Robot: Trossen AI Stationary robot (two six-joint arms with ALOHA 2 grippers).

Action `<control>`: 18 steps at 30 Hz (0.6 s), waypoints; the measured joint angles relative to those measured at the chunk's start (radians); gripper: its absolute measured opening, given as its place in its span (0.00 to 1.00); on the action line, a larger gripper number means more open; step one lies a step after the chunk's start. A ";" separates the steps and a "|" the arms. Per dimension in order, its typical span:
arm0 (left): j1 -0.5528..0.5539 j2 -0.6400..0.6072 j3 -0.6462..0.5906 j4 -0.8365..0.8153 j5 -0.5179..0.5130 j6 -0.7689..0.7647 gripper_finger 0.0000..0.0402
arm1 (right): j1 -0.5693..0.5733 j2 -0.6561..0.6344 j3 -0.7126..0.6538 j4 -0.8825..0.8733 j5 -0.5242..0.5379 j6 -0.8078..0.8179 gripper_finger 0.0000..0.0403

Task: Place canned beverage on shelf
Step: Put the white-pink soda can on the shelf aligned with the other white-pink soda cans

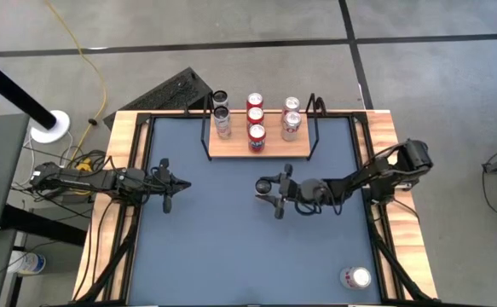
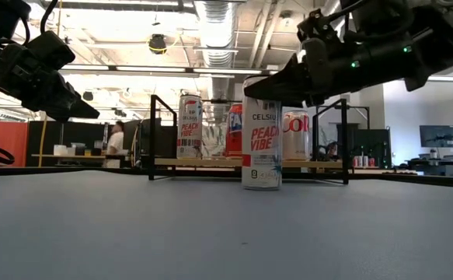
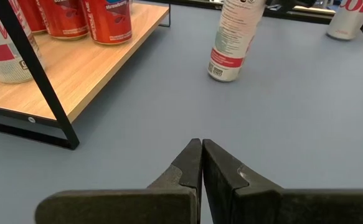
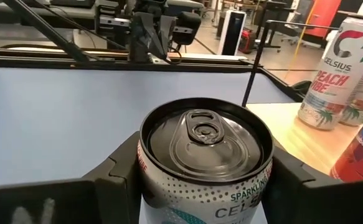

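Observation:
A white Celsius "Peach Vibe" can [image 2: 261, 136] stands upright on the blue table, in front of the shelf [image 1: 259, 149]. The shelf is a light-wood board on a black wire frame at the table's far side. It holds two Celsius cans [image 1: 222, 115], three red cans [image 1: 256, 119] and two silver cans [image 1: 291, 118]. My right gripper [image 1: 266, 189] reaches in from the right and is opening around the standing can [image 4: 205, 143]. My left gripper [image 1: 168, 183] is shut and empty above the table's left side. My right gripper has the can's upper wall [image 4: 145, 186], just below the rim, between its two fingers, one on each side. The fingers [image 4: 119, 174] lie level and come from the table's right side. The can is upright, and its base [image 2: 261, 185] appears to rest on the table.
Another can [image 1: 356, 277] stands alone at the table's near right corner. Open blue surface lies between the "Peach Vibe" can and the shelf's front edge [image 3: 116, 81]. The shelf's black end frames [image 1: 207, 128] rise on both sides. Wooden rims [image 1: 120, 196] border the table.

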 joint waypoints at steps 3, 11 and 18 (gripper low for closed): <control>0.000 0.000 0.000 0.000 0.000 0.000 0.00 | -0.021 0.000 0.000 0.000 -0.020 -0.016 0.59; 0.000 0.000 0.000 0.000 0.000 0.000 0.00 | -0.060 0.000 0.001 -0.002 -0.124 -0.040 0.67; 0.000 0.000 0.000 0.000 0.000 0.000 0.00 | -0.079 -0.030 0.002 -0.054 -0.213 -0.116 0.68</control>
